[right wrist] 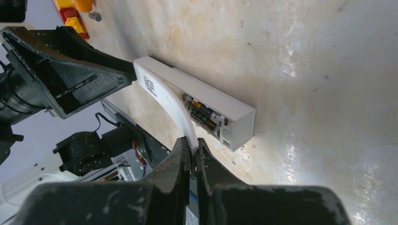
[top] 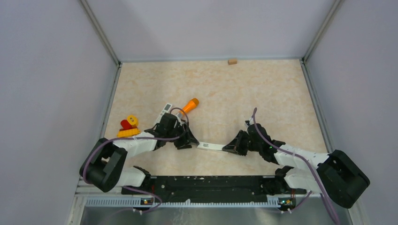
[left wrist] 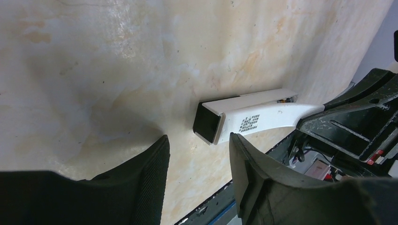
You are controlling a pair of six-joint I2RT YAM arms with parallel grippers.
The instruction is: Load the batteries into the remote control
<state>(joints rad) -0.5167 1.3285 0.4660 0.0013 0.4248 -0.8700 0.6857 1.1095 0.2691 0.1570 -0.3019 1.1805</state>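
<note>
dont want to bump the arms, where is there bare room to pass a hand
Bare: the far table from the orange torch back to the small tan block, and the right side past the right gripper. Crowded: near left, with the yellow-red toy, torch and left gripper, and near middle, where the remote lies between both grippers.

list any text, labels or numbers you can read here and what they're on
Print block on the white battery cover: dark rows of print, too small to read.
Batteries inside the remote control: any markings are too blurred to read.
No other text can be read in any view.
</note>
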